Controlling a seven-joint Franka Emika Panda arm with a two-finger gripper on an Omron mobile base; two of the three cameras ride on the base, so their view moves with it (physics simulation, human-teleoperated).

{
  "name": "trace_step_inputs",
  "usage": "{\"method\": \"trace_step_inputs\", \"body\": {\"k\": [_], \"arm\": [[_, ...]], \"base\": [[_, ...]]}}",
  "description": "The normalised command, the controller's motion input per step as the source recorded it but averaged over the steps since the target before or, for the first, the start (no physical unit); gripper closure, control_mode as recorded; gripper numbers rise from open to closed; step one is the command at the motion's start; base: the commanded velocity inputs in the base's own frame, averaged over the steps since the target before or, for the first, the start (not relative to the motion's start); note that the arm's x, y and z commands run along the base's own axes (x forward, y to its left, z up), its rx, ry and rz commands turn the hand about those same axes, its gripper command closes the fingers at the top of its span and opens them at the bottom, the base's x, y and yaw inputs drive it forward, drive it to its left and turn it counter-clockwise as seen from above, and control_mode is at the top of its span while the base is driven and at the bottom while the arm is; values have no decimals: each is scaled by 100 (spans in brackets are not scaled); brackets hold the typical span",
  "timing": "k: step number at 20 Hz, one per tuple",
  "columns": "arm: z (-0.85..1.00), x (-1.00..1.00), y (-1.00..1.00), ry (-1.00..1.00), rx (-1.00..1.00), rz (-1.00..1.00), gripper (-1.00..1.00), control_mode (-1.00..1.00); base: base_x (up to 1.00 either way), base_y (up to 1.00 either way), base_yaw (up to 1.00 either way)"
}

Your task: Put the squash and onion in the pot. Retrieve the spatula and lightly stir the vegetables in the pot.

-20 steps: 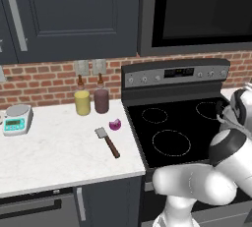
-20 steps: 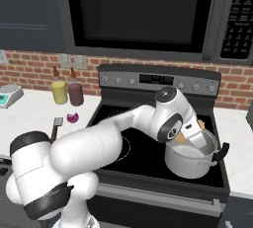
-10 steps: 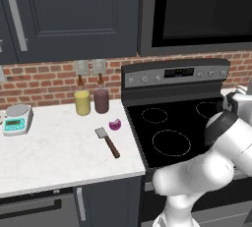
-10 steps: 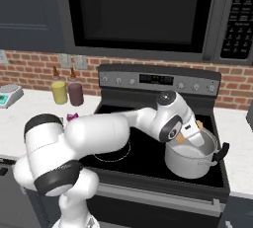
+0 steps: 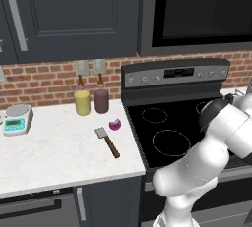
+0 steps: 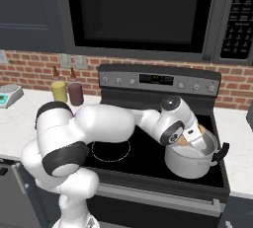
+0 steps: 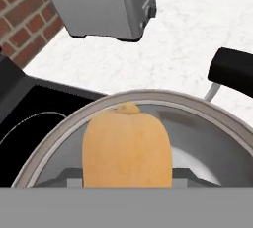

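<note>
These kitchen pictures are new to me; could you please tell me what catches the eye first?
The tan-orange squash looms largest, sitting over the open mouth of the shiny steel pot on the stove's right front. The white arm curls across the black cooktop to reach it. On the pale counter to the left lie the purple onion and the spatula, a short gap apart.

White counter (image 5: 54,157) with spatula (image 5: 108,142), onion (image 5: 115,125), scale (image 5: 16,119), two jars (image 5: 92,101)

Shiny steel pot (image 6: 190,160), smooth matt squash (image 7: 126,148), wooden-handled spatula (image 5: 108,141).
</note>
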Motion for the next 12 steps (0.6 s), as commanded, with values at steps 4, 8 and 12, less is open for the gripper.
{"method": "trace_step_inputs", "body": {"k": [4, 8, 12], "arm": [[-26, 0, -1, 2, 1, 0, 100, -100], [-18, 2, 0, 1, 0, 0, 100, -100], [-9, 6, 0, 0, 0, 0, 100, -100]], "base": [[0, 0, 0], [0, 0, 0], [0, 0, 0]]}}
